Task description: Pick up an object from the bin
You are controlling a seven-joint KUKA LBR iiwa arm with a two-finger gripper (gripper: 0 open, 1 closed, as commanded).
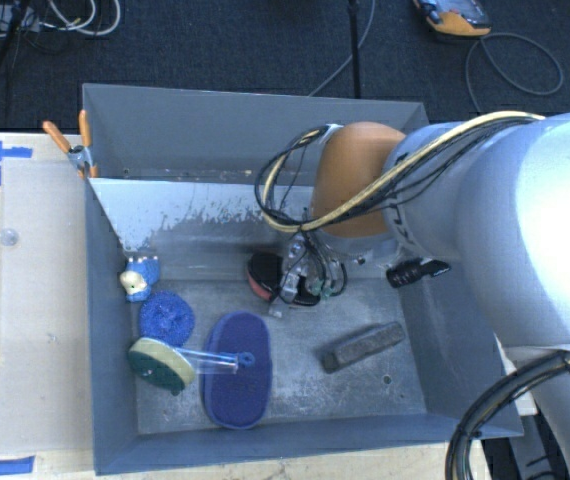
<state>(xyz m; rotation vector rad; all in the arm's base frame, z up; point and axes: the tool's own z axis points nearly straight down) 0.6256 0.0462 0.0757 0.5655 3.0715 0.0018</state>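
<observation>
Camera view from above: a black-and-red rounded object point(262, 273) lies mid-bin point(265, 446) near the back wall. The gripper point(293, 286) is low, just beside its right side; how far open it is, or any hold, cannot be told. A dark grey bar point(363, 347) lies front right. A blue oval brush point(236, 369) and a blue puff point(167, 316) lie front left.

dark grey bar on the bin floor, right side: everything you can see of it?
The dark grey bar is a long, narrow block with squared edges, matte, maybe stone or rubber. It lies flat on the bin's floor, right of centre, slanted, its right end nearer the back wall. Nothing else touches it; the gripper is up and left of it, apart.
</observation>
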